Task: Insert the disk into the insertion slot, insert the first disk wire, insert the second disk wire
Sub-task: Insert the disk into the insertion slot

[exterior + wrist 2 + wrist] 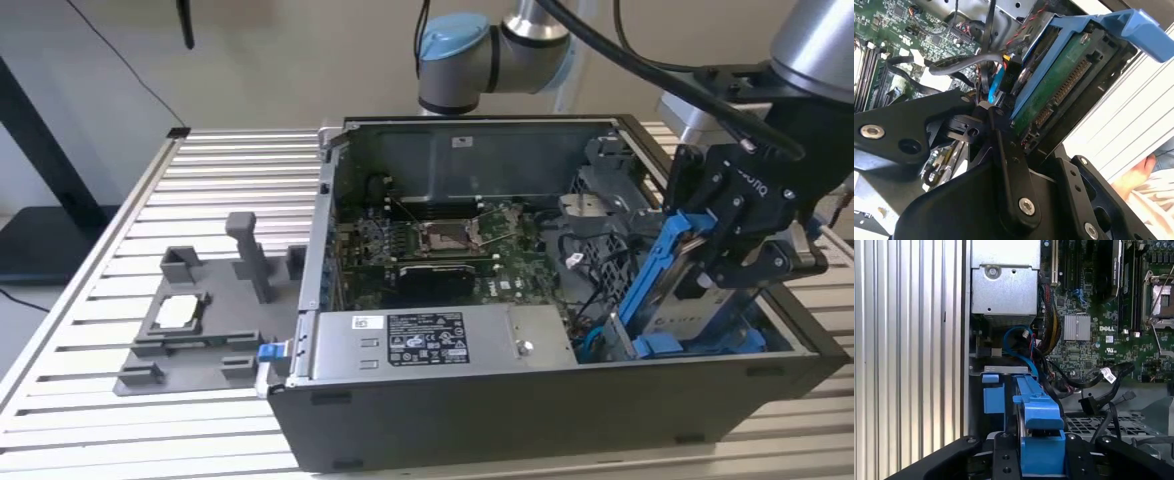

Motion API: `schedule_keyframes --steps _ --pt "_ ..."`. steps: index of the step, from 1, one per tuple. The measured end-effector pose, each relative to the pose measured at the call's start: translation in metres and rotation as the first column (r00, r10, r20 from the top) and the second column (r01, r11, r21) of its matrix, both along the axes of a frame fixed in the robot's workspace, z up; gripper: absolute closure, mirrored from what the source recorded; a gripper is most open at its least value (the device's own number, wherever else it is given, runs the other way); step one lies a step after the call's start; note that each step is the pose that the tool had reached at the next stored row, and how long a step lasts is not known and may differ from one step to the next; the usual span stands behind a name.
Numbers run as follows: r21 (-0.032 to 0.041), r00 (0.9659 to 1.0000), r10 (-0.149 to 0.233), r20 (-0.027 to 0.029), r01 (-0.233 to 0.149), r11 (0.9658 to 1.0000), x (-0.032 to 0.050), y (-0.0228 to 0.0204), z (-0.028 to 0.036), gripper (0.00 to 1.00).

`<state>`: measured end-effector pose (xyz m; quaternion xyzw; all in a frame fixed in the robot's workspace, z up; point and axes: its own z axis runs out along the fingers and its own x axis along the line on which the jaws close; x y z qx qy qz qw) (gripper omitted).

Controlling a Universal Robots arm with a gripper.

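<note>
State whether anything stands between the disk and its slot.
Nothing visible blocks it. The disk, held tilted in the gripper, has its lower end at the slot; loose black cables lie close beside that end.

Illumination in the exterior view is bright, even and diffuse. The slatted table (94, 380) reflects it without hard shadows, while the inside of the computer case (534, 420) lies in moderate shade. In the second wrist view, the table beyond the disk (1064, 85) washes out to near white. In the first wrist view, the silver metal box (1004, 290) shows mild glare.
</note>
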<state>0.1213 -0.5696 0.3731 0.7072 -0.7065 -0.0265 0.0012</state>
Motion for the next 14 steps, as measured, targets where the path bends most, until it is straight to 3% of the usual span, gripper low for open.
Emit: schedule_keyframes --steps 2,4,5,10,14 --pt "-0.0013 1.0 0.0 -0.0001 0.0 1.0 0.0 -0.0001 0.0001 0.6" --pt "-0.0018 1.0 0.0 -0.0001 0.0 1.0 0.0 -0.0003 0.0003 0.6" --pt "-0.0018 1.0 0.0 -0.0002 0.0 1.0 -0.0001 -0.0003 0.0002 0.53" --pt "-0.002 1.0 0.0 -0.0001 0.0 1.0 -0.0001 -0.0002 0.0013 0.53" --pt "-0.0016 1.0 0.0 0.0002 0.0 1.0 -0.0001 -0.0001 0.0141 0.53"
